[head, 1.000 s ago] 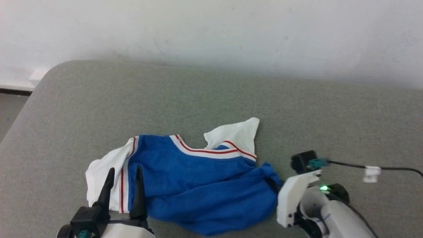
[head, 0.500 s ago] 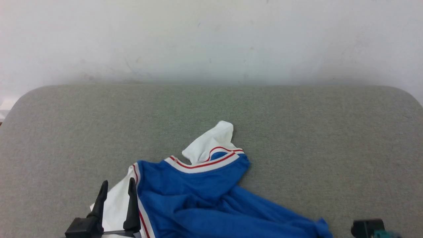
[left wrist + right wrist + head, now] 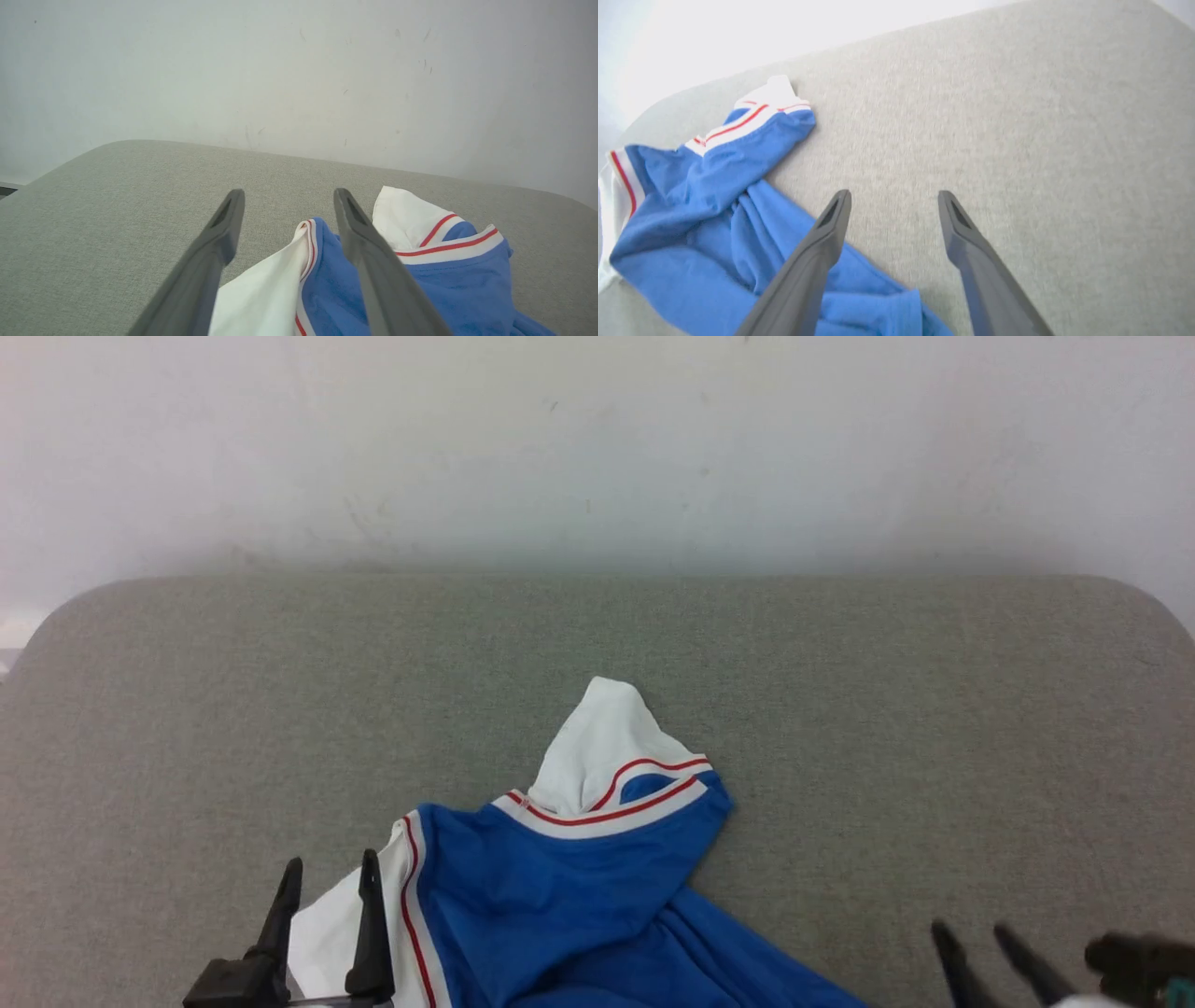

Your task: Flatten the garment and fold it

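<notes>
Both grippers stood spread and empty: the left gripper (image 3: 332, 859) above the crumpled garment (image 3: 560, 896), the right gripper (image 3: 969, 928) beside it. It lay at the bench's (image 3: 840, 709) near edge.

The garment (image 3: 560, 905) is royal blue, with plain white sleeves at its twelve and eight o'clock and white trim striped thin red. The surface (image 3: 840, 709) is flecked grey-green, the wall (image 3: 597, 448) scuffed off-white. The left gripper (image 3: 332, 861) and right gripper (image 3: 969, 928) are dark grey.
</notes>
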Controlling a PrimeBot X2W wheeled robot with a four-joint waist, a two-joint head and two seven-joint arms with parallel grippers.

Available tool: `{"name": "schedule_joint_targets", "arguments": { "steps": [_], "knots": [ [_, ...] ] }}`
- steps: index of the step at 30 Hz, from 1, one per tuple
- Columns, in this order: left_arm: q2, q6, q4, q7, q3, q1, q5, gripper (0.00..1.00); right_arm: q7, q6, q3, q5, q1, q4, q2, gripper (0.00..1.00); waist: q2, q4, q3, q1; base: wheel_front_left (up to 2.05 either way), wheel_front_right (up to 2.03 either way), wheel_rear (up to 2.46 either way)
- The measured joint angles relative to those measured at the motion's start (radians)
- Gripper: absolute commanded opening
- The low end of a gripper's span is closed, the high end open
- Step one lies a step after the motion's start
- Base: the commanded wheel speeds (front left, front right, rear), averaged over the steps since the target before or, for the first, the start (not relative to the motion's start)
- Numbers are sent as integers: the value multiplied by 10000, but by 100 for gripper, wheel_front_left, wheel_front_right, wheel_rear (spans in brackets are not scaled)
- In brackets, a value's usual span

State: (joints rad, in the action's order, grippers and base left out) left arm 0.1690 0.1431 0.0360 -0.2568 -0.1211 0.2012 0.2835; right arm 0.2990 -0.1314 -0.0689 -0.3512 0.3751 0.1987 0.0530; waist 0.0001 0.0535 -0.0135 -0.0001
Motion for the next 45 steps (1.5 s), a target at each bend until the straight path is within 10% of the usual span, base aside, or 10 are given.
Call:
{"name": "schedule_joint_targets", "arguments": {
  "steps": [9,27,28,29,31,45],
  "knots": [
    [-52,-4,232,-2,-119,-385,10,100,-775,2,663,50,-4238,-3310,42,100,0,526,311,2,0,0,0],
    [-311,-107,90,-2,-240,-1300,-142,100,1490,2,3779,-1733,-9634,-10180,857,100,0,2006,1530,1,0,0,0],
    [-341,-109,77,-2,-226,-1303,-182,100,1703,2,3958,-1904,-9773,-10268,918,97,0,2052,1581,1,0,0,0],
    [-360,-115,61,-2,-217,-1304,-226,100,1952,2,4090,-2059,-9902,-10389,976,46,0,2092,1620,1,0,0,0],
    [-391,-117,33,-2,-180,-1304,-267,100,2313,4,4353,-2307,-10114,-10496,1089,0,0,2136,1661,1,0,0,0],
    [-456,-337,-173,-2,-58,-1033,-453,100,-1373,0,3423,-3083,-8656,-8813,1802,0,0,1689,927,0,0,0,0]
  ]
}}
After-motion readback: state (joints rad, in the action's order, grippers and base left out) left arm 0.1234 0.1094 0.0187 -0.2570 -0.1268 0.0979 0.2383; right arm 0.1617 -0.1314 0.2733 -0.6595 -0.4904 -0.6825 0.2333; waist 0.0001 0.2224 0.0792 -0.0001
